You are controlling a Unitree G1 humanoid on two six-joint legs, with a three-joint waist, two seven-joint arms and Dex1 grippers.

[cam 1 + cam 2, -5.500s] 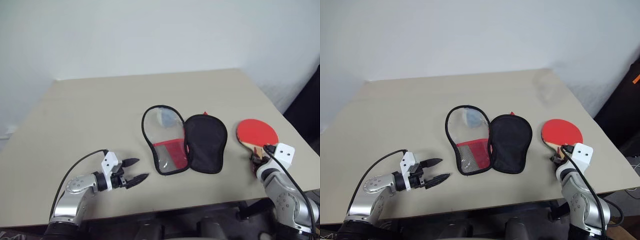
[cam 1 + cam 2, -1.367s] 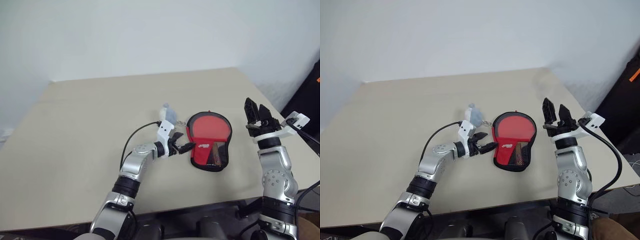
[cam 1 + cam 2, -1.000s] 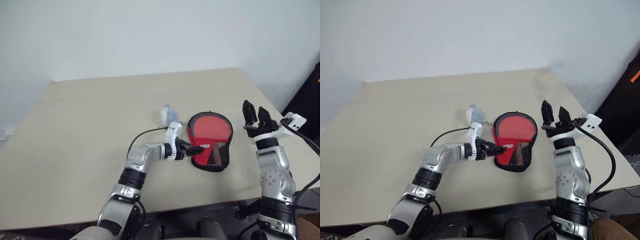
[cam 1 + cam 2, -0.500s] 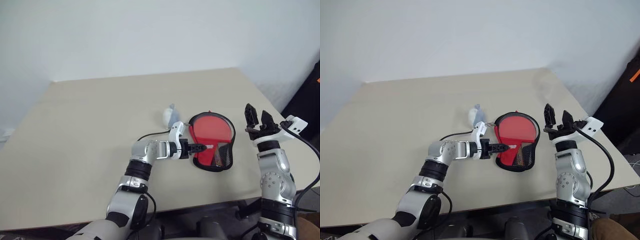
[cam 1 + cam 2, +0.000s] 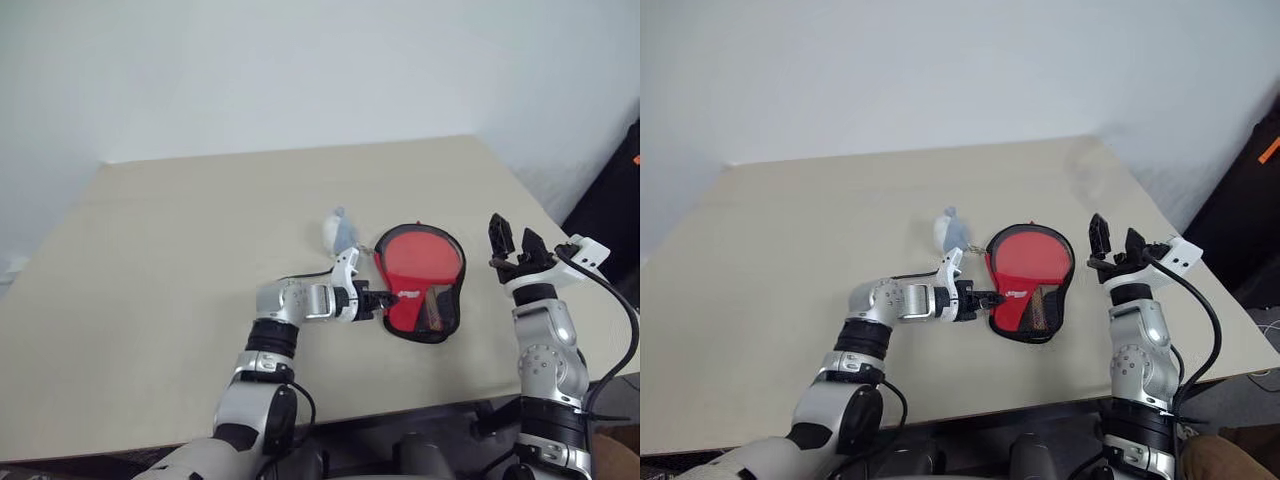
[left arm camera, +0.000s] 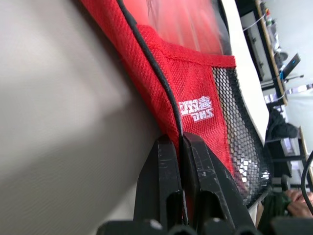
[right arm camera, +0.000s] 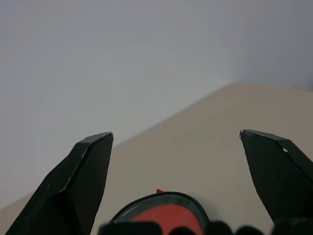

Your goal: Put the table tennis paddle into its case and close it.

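Observation:
The case (image 5: 432,300) lies folded shut in the middle of the table, with red fabric, a white logo and a black mesh patch on top. The table tennis paddle's (image 5: 420,255) red face shows through the case's clear upper part. My left gripper (image 5: 385,297) is shut on the case's black-trimmed left edge (image 6: 166,98), its fingers (image 6: 159,171) pinching the trim. My right gripper (image 5: 515,238) hangs open in the air to the right of the case, fingertips up, holding nothing; its view looks over the case's top rim (image 7: 161,200).
A small grey fluffy ball (image 5: 338,232) lies just left of the case's top. The beige table (image 5: 180,230) stretches wide to the left and back. Its right edge runs close beside my right arm, with a dark object beyond it.
My left gripper has closed from open onto the case's left edge and rolled its wrist. Several seconds ago the case lay open and the paddle lay apart at the right.

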